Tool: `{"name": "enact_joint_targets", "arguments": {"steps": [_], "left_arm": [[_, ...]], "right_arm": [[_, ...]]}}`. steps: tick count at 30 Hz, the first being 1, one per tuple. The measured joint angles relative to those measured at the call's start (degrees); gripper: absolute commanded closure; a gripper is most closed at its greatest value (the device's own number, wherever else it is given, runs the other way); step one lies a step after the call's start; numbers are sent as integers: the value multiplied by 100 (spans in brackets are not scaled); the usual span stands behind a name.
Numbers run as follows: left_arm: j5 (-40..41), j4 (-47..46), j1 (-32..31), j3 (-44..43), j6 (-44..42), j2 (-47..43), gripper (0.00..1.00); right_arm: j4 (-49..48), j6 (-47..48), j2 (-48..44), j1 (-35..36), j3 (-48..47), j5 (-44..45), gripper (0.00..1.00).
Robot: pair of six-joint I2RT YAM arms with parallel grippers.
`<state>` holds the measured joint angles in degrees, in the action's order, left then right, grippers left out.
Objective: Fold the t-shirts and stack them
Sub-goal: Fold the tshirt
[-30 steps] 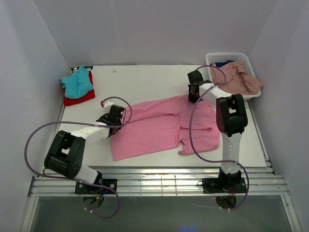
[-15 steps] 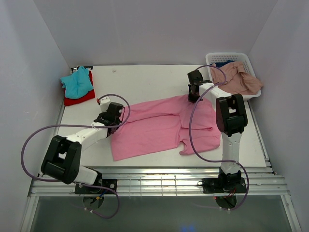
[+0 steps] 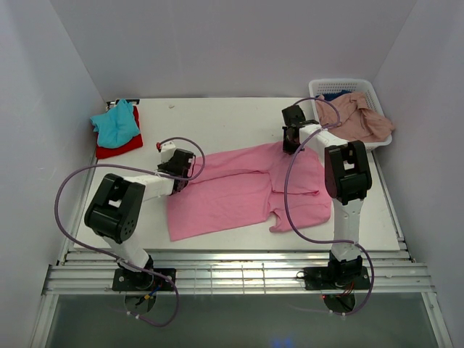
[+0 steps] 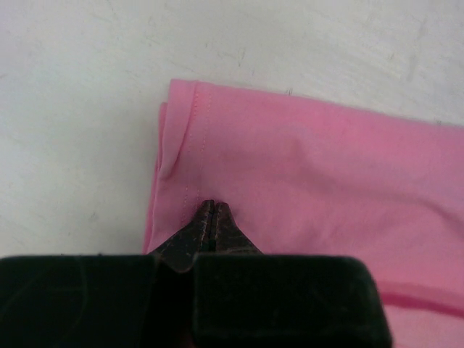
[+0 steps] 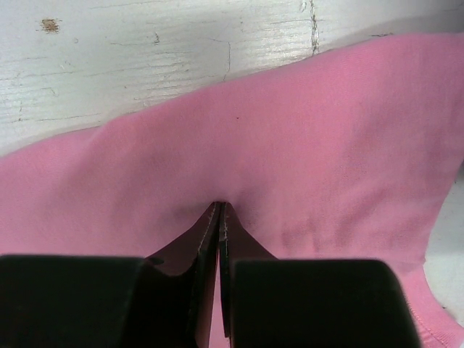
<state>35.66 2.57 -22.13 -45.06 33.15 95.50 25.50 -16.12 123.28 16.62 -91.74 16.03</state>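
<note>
One bright pink t-shirt [image 3: 239, 192] lies partly folded in the middle of the table [image 3: 217, 119]. The left claw [image 4: 212, 207] is shut and moving over the shirt near its far left corner, close to a folded hem. The right claw [image 5: 220, 208] is pinched tight on the shirt's far edge, and the cloth puckers a little at its tips. A teal t-shirt [image 3: 116, 125] sits on top of a red t-shirt [image 3: 119, 150] in the far left corner. At the far right stands a white basket [image 3: 348, 85]. A dusty pink t-shirt [image 3: 359, 117] hangs over its near rim, and a dark blue t-shirt [image 3: 335, 96] peeks out inside.
</note>
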Motion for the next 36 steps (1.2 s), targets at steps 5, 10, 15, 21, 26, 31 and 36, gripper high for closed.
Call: {"name": "enact_joint_targets", "arguments": {"steps": [5,10,15,21,26,31,36], "left_arm": [[39,-219,190,-468,-61,511,100],[-103,-269,481,-951,-118,914,100],[-354,-210,723,-1600,-168,1381,100],[-667,-210,911,-2435,-319,1989,100],[-848,-199,964,-3021,-457,2404,100],[-1008,-420,964,-2723,-476,2234,100],[-1104,-304,946,-2129,-466,1694,100]], "right_arm": [[33,7,22,0,-44,2,92],[164,9,136,-26,-245,9,92],[317,9,363,-116,-625,-31,92],[627,9,874,-275,-1504,-162,92],[789,9,1244,-407,-2127,-260,92],[826,15,1320,-479,-2264,-358,92],[861,26,1360,-498,-2326,-409,92]]}}
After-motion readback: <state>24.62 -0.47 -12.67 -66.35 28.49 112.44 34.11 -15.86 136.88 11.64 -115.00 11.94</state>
